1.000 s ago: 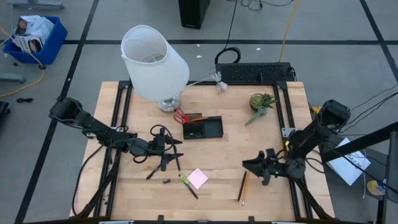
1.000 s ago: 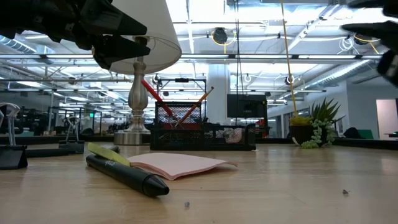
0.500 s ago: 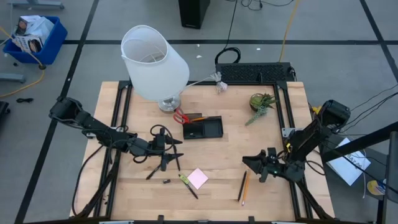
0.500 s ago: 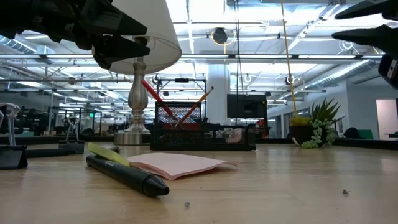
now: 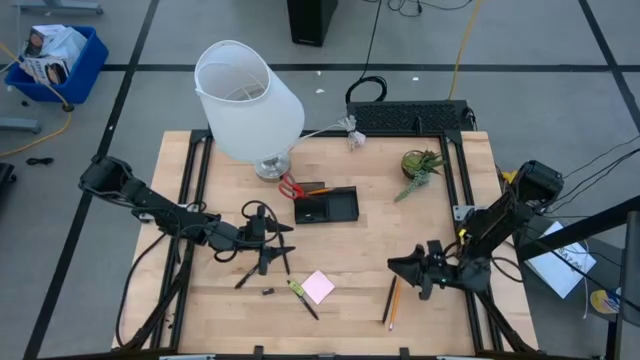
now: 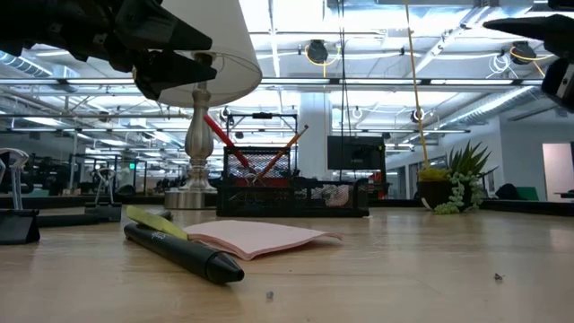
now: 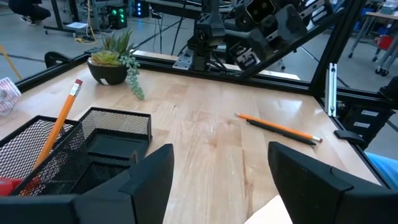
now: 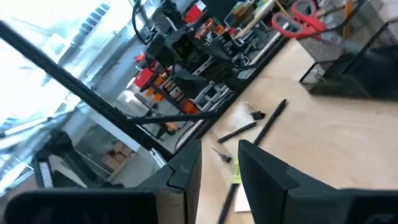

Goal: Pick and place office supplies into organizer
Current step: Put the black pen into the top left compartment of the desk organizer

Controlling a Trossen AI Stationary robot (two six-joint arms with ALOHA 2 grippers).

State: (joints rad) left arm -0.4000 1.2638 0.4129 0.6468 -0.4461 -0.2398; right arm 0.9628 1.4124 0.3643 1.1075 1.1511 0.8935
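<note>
The right gripper (image 5: 403, 266), jaws part open and holding nothing, hovers beside the two pencils (image 5: 391, 301); it is too high to knock them away.

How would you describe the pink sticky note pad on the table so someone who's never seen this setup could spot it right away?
Start at the white lamp at the back of the wooden table, then come straight toward the front edge, past the black organizer. There lies the pink sticky note pad, a flat square beside a yellow-green marker. It is the only pink, paper-like thing; its neighbours are mostly thin sticks.
</note>
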